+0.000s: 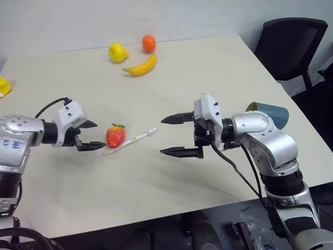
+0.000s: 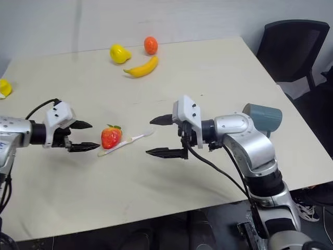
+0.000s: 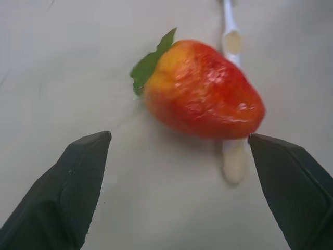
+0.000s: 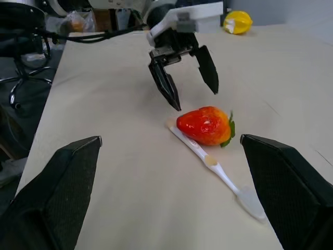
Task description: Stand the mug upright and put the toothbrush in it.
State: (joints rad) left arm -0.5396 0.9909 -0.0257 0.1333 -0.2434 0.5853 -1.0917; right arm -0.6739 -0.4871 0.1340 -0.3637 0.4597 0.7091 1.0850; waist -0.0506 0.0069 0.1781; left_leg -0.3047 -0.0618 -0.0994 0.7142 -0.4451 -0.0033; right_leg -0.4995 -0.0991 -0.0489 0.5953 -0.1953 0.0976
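I am looking down over a pale tabletop point(image 1: 171, 73). My left end effector point(image 1: 92, 135) hovers low on the left side, its two black fingers spread apart and empty, just beside a red strawberry point(image 1: 115, 135). The strawberry lies right against the toothbrush point(image 1: 136, 138), which rests flat on the tabletop with its cream handle end near my left end effector and its white bristle head pointing toward the middle. From my left wrist camera, the strawberry covers part of the handle.

My right end effector point(image 1: 176, 135) sits above the middle of the tabletop, pointing toward my left, its fingers wide apart and holding nothing. It is near the bristle end of the toothbrush but apart from it.

The mug point(image 1: 268, 113), teal-blue, lies on its side near the right edge of the tabletop, partly hidden behind my right arm.

At the far side are a banana point(image 1: 140, 66), an orange point(image 1: 149, 43) and a yellow fruit point(image 1: 117, 52). Another yellow thing point(image 1: 3, 86) sits at the far left edge. A black chair point(image 1: 291, 44) stands beyond the right corner.
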